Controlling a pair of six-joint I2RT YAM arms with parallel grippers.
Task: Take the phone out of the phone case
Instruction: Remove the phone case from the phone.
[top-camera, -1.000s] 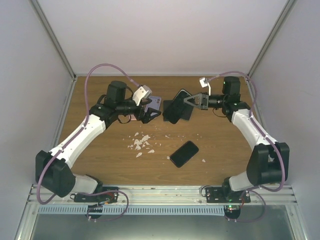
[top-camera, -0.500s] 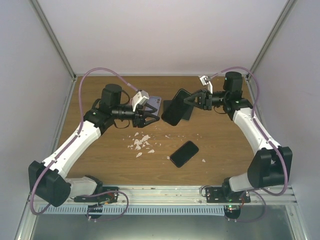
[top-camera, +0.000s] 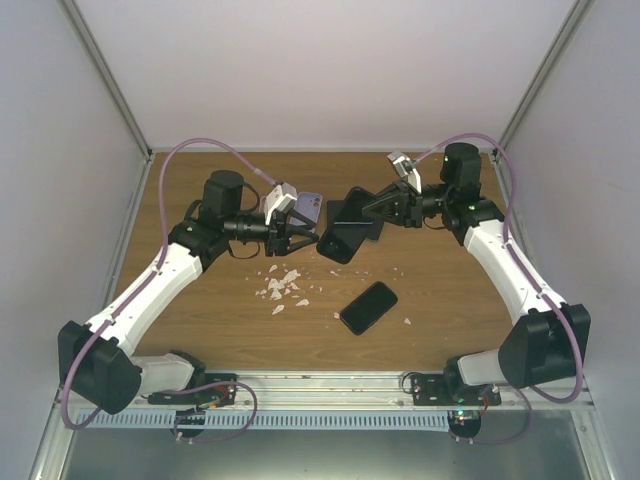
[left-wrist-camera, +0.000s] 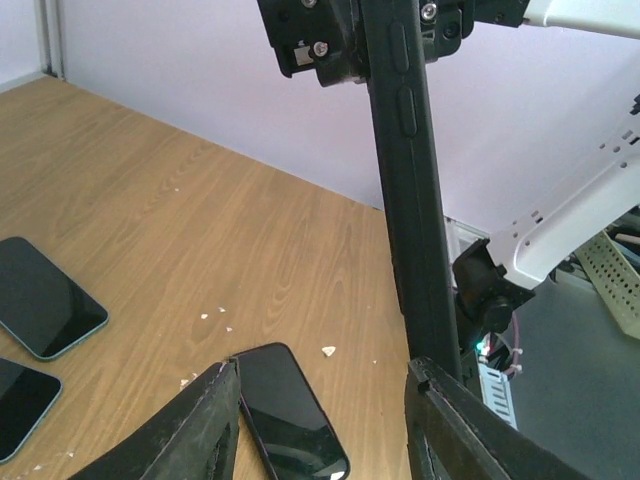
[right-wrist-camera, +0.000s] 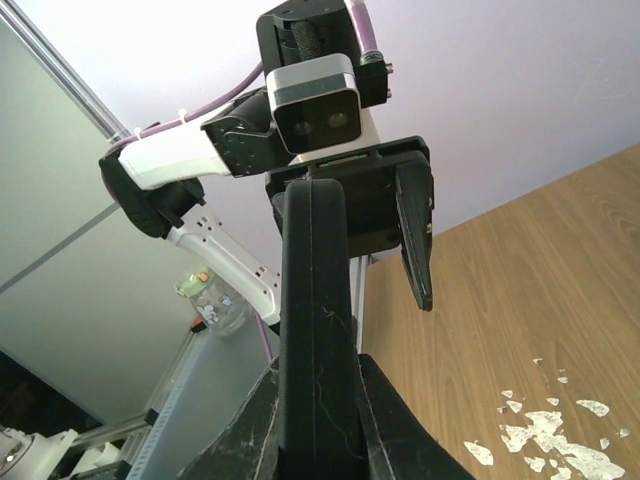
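Left gripper has closed in on the cased phone, jaws narrowed but not clamped.
Edge-on, case and phone can't be told apart; right gripper clenches one end above the table, other end just beyond one of left's parted fingers, back wall near.

At least four phones and two arms.
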